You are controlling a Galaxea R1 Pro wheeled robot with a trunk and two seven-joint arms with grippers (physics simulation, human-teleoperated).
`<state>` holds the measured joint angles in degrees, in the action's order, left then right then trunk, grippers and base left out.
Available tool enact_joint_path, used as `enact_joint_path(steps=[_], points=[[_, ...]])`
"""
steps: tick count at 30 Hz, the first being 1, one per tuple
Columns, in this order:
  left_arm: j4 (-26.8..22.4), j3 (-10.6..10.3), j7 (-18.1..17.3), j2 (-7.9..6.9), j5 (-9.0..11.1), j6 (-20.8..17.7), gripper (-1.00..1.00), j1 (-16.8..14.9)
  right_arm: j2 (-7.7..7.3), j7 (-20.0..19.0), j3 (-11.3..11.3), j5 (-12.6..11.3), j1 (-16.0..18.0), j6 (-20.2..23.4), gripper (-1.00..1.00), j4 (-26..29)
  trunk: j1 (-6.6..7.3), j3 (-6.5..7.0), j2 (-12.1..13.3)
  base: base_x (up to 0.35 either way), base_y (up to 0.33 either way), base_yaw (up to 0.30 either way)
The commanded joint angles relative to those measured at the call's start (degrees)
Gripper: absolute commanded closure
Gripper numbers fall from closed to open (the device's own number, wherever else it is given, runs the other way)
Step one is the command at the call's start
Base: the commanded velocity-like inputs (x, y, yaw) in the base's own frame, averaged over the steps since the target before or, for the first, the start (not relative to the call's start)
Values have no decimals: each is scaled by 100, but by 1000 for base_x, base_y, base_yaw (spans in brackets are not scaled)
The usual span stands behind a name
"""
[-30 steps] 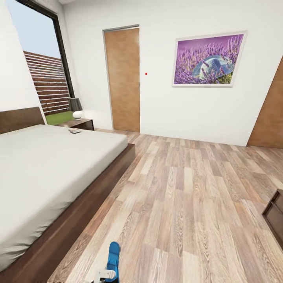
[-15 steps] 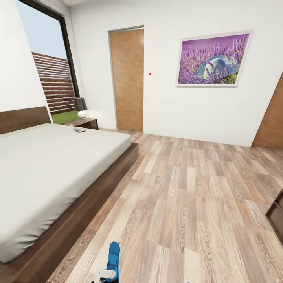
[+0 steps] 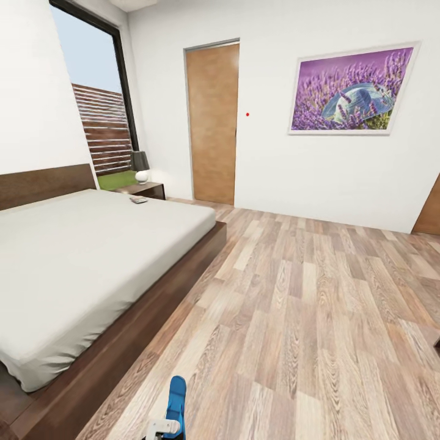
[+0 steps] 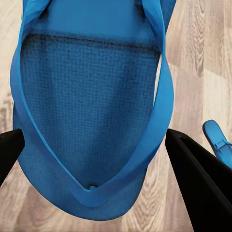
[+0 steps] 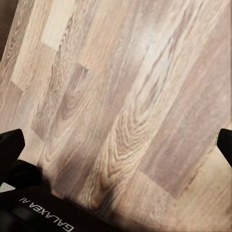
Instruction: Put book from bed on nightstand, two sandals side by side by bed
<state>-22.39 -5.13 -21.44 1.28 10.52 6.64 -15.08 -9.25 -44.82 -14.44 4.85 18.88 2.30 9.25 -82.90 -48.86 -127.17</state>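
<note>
The bed point(image 3: 91, 256) with its light mattress and dark wood frame lies at the left of the head view. A small book point(image 3: 139, 200) rests on the mattress near its far corner. Just behind that corner stands the nightstand point(image 3: 150, 189). At the bottom of the head view one blue sandal point(image 3: 176, 400) is held above the floor. My left gripper point(image 4: 94, 140) is shut across that sandal point(image 4: 92, 96), one dark finger point(image 4: 198, 183) on each side. A second blue sandal point(image 4: 220, 142) lies on the floor beyond. My right gripper point(image 5: 118, 140) is open over bare floorboards.
A grey lamp point(image 3: 140, 165) stands on the nightstand. A wooden door point(image 3: 212, 122) and a purple picture point(image 3: 354, 88) are on the far wall, and a tall window point(image 3: 91, 110) is behind the bed. Wide wooden floor point(image 3: 305, 305) stretches to the right of the bed.
The head camera has swung left, so the whole room has slid right in the picture and the dark cabinet at the right edge has almost left view. The sandal stays in my left gripper.
</note>
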Motion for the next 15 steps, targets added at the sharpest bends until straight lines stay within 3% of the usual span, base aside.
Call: enact_joint_path(steps=[1,10,12,13,15], points=[[6,-41,8,-5,56,21,100,-4,2,-23,-50,51,2,24,-100,7,1,-5,-2,0,-81,4],[6,-41,6,-12,60,21,100,-4,2,80,-57,54,2,17,-100,16,1,-5,-2,0,-14,1],[3,-41,2,-13,63,21,100,-4,2,527,-72,54,2,11,-100,36,1,-5,-2,0,0,0],[0,-41,-2,-13,64,21,100,-4,2,1151,-79,55,2,9,-100,58,1,-5,-2,0,0,0],[1,-41,-5,-14,63,21,100,-4,4,1993,-74,61,2,13,-100,90,1,-5,-2,0,0,0]])
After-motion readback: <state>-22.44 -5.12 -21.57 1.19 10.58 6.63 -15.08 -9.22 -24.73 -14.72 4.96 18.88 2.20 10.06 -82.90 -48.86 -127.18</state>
